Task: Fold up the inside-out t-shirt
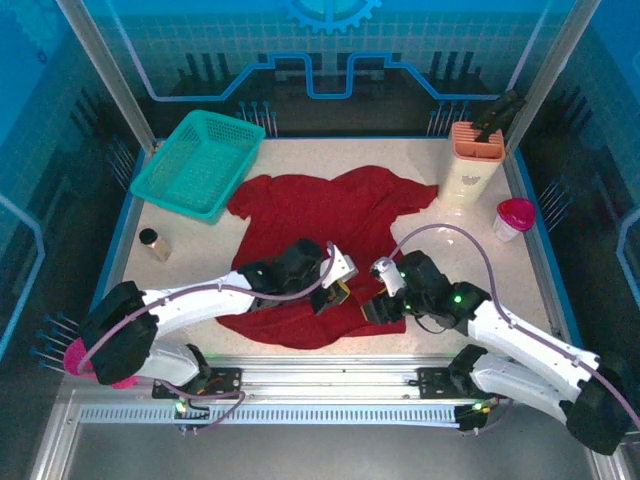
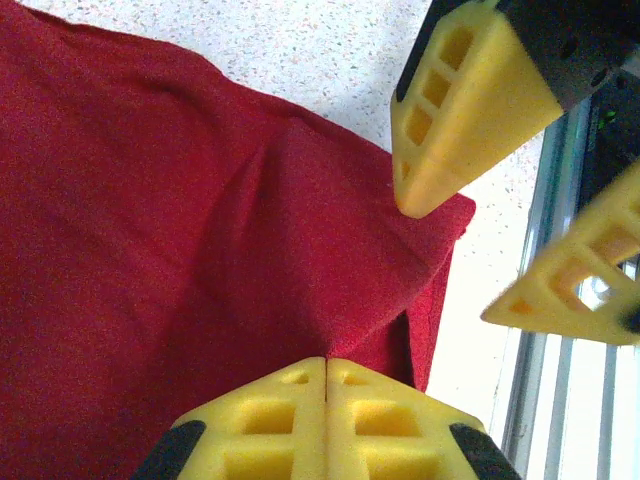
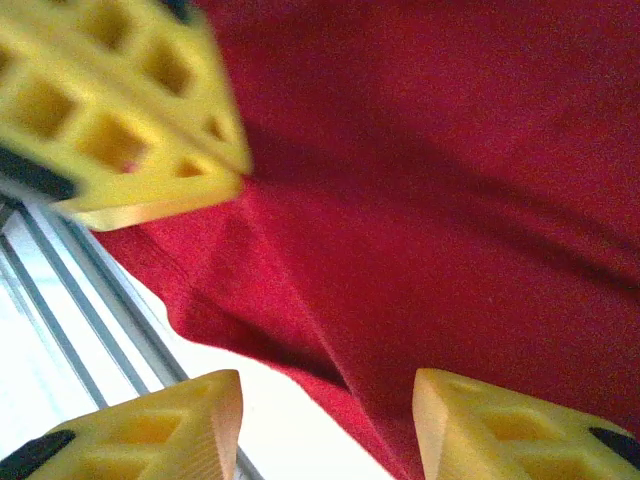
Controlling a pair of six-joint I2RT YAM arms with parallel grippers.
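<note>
Currently the inside-out t-shirt (image 1: 320, 215) lies spread on the middle of the table (image 1: 400, 155). Its long axis runs near-to-far, with the sleeves and neck end toward the far wall and the hem toward the arm bases. Left gripper (image 2: 327, 362) is fully closed, pinching a raised ridge of cloth by the hem corner; right gripper (image 3: 330, 390) has its jaws partway apart over the hem edge, gripping nothing.

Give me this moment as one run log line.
left gripper: shut, pinching near edge of inside-out t-shirt | right gripper: open over same edge, close beside it | shirt: spread out, not yet folded
</note>
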